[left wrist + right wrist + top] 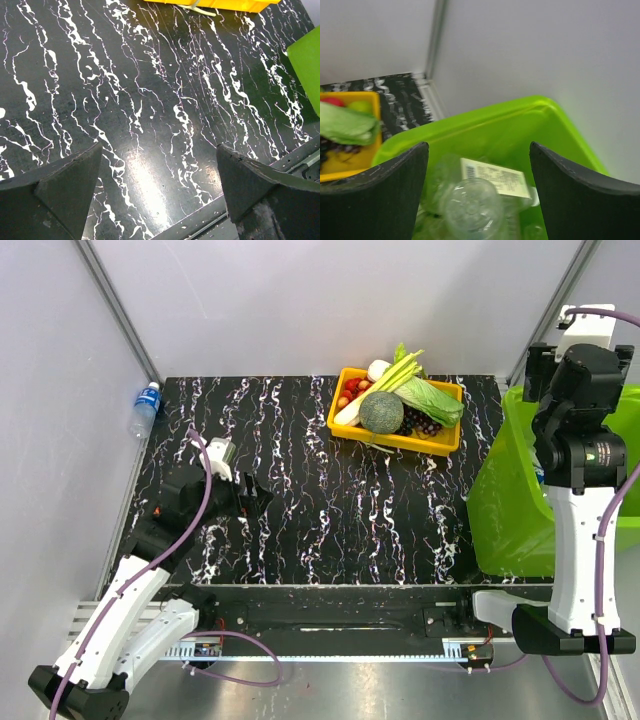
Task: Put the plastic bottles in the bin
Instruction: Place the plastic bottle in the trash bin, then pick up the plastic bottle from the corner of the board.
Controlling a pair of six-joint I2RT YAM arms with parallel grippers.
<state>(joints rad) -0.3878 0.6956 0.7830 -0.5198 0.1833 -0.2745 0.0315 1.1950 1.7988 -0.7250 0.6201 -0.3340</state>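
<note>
— Left to right, where did things stand?

— At the far left, a lone bottle, clear with a blue label and cap, rested against the wall, just off the far-left corner of the table. My left claw hung well above the left part of the table. Its fingers were spread wide with nothing between them, well apart from that bottle.

— And the middle?

— I saw no bottles on the black top. The yellow tray of vegetables sat at the far edge and was none of my business.

— The right side?

— My right claw was over the bin, fingers apart and gripping nothing. Straight below it, a clear bottle with a white label lay inside the bin among others. I couldn't count them.

— So how far along were you?

— Nearly done, I judged. Only the lone bottle showed outside the bin. It looked like an awkward one for the left arm, tucked against the wall beyond the table's edge.
</note>
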